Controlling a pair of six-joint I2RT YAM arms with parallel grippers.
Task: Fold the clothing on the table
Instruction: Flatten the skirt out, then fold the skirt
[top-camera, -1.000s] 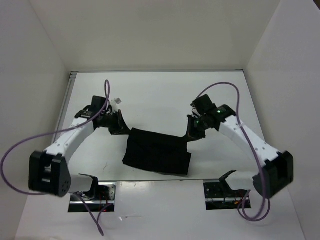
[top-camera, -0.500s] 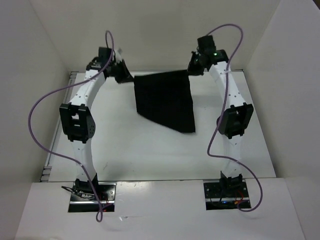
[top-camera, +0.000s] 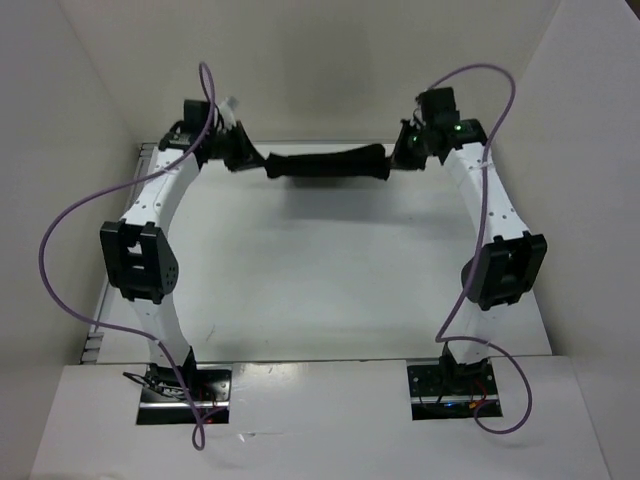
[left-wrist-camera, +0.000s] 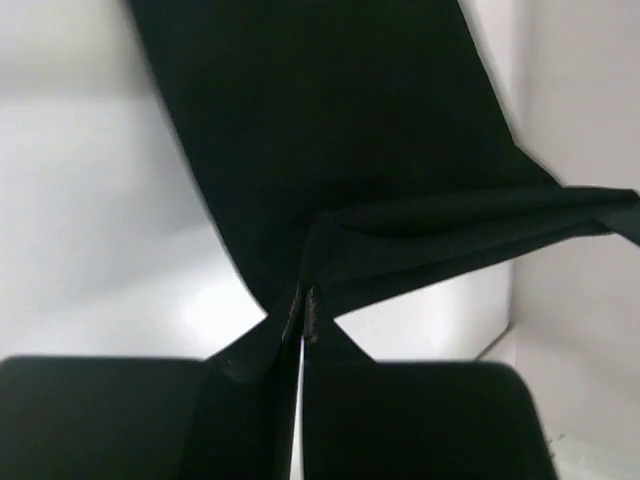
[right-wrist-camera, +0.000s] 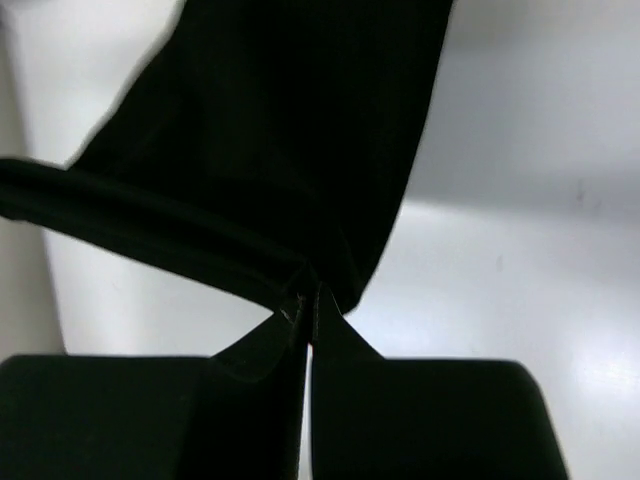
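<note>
your left gripper (top-camera: 250, 158) and right gripper (top-camera: 398, 157) each pinch one end of the black clothing (top-camera: 325, 163), fingers closed tight. you see it stretched between them over the far edge of the table (top-camera: 320, 270).

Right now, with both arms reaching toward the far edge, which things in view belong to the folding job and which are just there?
Part of the job:
- clothing, bunched and pinched at both ends
- left gripper, shut on it
- right gripper, shut on it
- table

Just there:
- purple cables
- white walls
- base plates
</note>
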